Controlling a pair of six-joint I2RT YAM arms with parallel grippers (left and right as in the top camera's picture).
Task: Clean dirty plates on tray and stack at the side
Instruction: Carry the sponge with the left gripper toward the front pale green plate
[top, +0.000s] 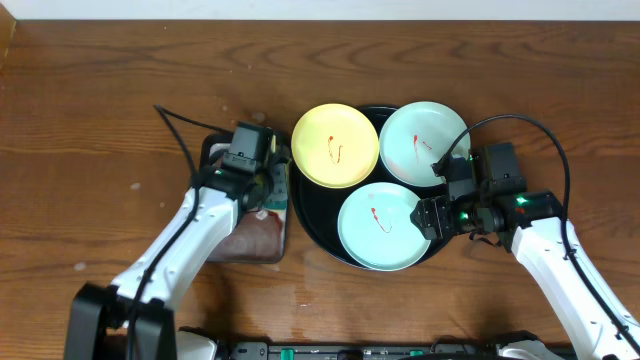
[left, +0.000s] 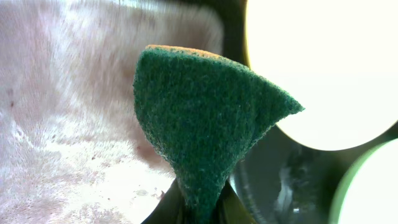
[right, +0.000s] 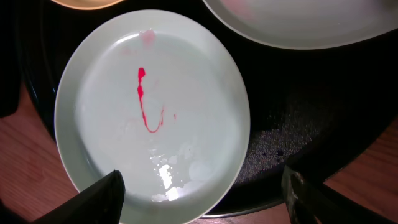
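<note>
A green pad (left: 205, 118) is pinched by the left claw (left: 200, 210); the right claw (right: 208, 196) is spread wide over a mint plate (right: 149, 112).

It looked like a robotics lab: a left arm (top: 185, 240) and right arm (top: 560, 265), cabled, stood at a wooden desk (top: 80, 120).

— On the brown wooden table (top: 90, 110)?
— A small rectangular black tray (top: 206, 150), lined with a pinkish, stained cloth (left: 62, 124).
— Over the cloth?
— A green scouring sponge (left: 205, 124), narrow at the bottom, fanned wide toward the top, with an orange layer showing along the upper edge.
— Marks on the wood?
— A few pale specks, toward the left side.
</note>
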